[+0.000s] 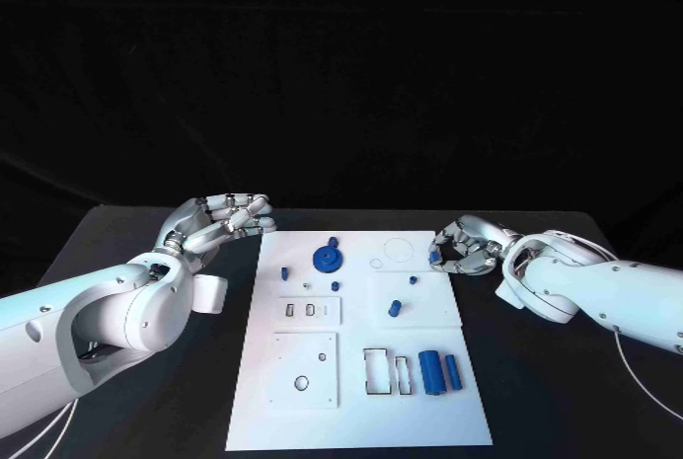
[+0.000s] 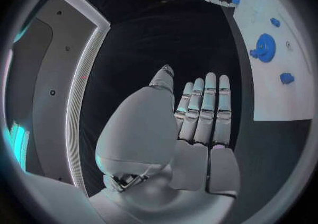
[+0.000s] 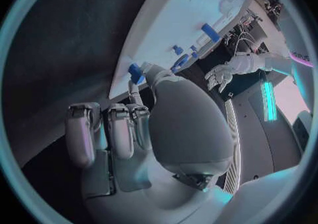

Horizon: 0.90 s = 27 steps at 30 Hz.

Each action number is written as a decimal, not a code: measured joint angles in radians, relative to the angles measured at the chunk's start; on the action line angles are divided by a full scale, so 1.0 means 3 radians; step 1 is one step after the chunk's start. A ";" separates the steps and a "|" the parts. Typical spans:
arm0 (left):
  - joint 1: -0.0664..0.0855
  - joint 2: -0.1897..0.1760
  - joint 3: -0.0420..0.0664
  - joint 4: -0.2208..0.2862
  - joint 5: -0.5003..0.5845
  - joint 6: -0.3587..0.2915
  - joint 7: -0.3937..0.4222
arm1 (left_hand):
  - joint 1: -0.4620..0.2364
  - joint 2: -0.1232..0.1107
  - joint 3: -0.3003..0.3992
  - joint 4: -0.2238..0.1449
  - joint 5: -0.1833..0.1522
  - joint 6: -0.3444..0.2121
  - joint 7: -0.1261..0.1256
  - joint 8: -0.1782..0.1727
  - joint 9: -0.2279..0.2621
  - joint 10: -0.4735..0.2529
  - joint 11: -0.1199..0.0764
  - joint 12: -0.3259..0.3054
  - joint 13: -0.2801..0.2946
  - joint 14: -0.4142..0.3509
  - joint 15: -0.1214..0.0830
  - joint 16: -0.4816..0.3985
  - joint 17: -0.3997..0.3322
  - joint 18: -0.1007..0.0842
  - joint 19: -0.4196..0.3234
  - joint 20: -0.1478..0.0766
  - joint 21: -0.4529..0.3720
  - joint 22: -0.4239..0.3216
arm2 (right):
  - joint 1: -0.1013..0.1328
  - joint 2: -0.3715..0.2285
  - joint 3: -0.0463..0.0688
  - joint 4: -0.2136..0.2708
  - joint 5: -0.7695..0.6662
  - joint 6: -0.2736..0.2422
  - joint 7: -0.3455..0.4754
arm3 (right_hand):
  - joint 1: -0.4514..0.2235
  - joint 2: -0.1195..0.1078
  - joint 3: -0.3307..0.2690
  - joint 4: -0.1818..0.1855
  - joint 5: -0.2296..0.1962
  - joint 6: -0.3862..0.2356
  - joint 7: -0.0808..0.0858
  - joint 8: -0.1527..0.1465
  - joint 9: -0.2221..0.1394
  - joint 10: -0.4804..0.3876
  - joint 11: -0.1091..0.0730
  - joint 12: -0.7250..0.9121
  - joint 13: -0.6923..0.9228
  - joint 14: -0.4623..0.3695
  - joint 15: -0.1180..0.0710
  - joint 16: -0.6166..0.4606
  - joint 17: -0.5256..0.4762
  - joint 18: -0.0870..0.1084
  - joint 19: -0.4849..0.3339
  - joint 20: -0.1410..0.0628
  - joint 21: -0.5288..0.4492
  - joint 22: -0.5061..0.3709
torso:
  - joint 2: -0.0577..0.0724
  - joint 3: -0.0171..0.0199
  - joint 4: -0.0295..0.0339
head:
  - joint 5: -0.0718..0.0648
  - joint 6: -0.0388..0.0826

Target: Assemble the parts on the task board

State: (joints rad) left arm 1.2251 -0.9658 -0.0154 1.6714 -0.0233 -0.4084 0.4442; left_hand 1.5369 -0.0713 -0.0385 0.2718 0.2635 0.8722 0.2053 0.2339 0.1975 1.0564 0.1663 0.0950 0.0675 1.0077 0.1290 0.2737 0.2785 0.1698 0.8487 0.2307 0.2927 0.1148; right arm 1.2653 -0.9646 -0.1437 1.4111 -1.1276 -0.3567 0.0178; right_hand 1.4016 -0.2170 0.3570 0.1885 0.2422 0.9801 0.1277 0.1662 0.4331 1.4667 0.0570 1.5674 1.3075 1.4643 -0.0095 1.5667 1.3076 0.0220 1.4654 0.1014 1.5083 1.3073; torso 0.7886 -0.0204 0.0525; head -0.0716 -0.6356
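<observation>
The right hand [image 1: 463, 250] sits at the far right edge of the board [image 1: 427, 400]. It pinches a small blue part [image 3: 135, 71] in its fingertips. The left hand [image 1: 228, 217] waits off the board's far left corner, fingers straight and side by side, holding nothing. More blue parts lie on the board, like the gear [image 1: 329, 259]. I think the right hand is carrying its part. Next it must find the right hole and push the part in gently.

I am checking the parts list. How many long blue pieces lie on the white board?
2. Both lie side by side at the board's near right part: a thicker one and a thinner one to its right. The right robot hand could hide another.
</observation>
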 measured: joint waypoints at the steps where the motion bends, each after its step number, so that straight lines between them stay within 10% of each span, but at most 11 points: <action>1: 0.0000 0.0000 0.0000 0.0000 0.0000 0.0000 0.0000 | 0.0000 0.0000 0.0000 0.0000 0.0000 0.0000 0.0000 0.0000 0.0000 0.0000 0.0000 0.0000 0.0000 0.0000 0.0000 0.0000 0.0003 0.0000 0.0000 0.0000 0.0000 0.0000 | 0.0000 0.0000 0.0000 -0.0002 0.0000 0.0000 0.0000 | 0.0000 0.0000 0.0011 -0.0011 0.0000 0.0000 0.0000 0.0000 0.0000 0.0000 0.0000 0.0000 0.0001 -0.0003 -0.0007 0.0000 0.0000 0.0000 -0.0001 -0.0014 0.0000 0.0001 | 0.0000 0.0000 0.0000 | 0.0000 0.0000; 18: 0.0000 -0.0004 0.0000 0.0000 0.0000 0.0001 -0.0009 | 0.0000 0.0000 0.0000 0.0000 0.0000 0.0000 0.0000 0.0000 -0.0001 0.0000 0.0000 0.0000 0.0000 0.0000 0.0000 0.0000 0.0004 0.0000 0.0000 0.0000 0.0000 0.0000 | -0.0004 0.0020 0.0000 0.0023 -0.0009 -0.0161 0.0029 | -0.0030 0.0163 0.0481 -0.0260 -0.0220 0.0186 -0.0044 0.0117 0.0009 -0.0001 -0.0084 0.0000 0.0002 0.0014 -0.0083 0.0000 0.0000 0.0000 -0.0003 -0.0083 0.0052 0.0002 | -0.0004 0.0000 0.0000 | 0.0004 0.0000; 27: 0.0000 -0.0004 -0.0001 -0.0005 0.0000 0.0002 -0.0012 | 0.0000 0.0000 0.0000 0.0000 0.0000 0.0000 0.0000 0.0000 -0.0001 0.0000 0.0000 0.0000 0.0003 0.0000 0.0000 -0.0001 0.0004 0.0000 0.0000 0.0000 0.0000 0.0000 | 0.0033 -0.0033 0.0003 0.0395 -0.0053 -0.0352 -0.0065 | -0.0226 0.0136 0.0508 -0.0262 -0.0254 0.0186 -0.0044 0.0119 0.0009 0.0000 -0.0108 0.0000 0.0001 0.0002 -0.0095 0.0000 -0.0001 0.0000 0.0009 -0.0095 0.0052 0.0002 | -0.0012 -0.0004 -0.0004 | 0.0014 -0.0008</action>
State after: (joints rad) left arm 1.2251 -0.9672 -0.0156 1.6698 -0.0233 -0.4077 0.4407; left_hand 1.5369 -0.0713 -0.0385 0.2718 0.2635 0.8722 0.2053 0.2339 0.1972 1.0564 0.1662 0.0951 0.0682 1.0078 0.1290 0.2734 0.2796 0.1698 0.8487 0.2307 0.2927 0.1149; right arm 1.2751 -0.9746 -0.1428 1.5295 -1.1436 -0.4624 -0.0017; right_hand 1.3338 -0.1762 0.5093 0.1098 0.1660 1.0360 0.1145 0.2020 0.4357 1.4666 0.0247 1.5674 1.3079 1.4648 -0.0380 1.5667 1.3074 0.0221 1.4681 0.0729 1.5239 1.3079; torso 0.7849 -0.0217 0.0514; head -0.0674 -0.6381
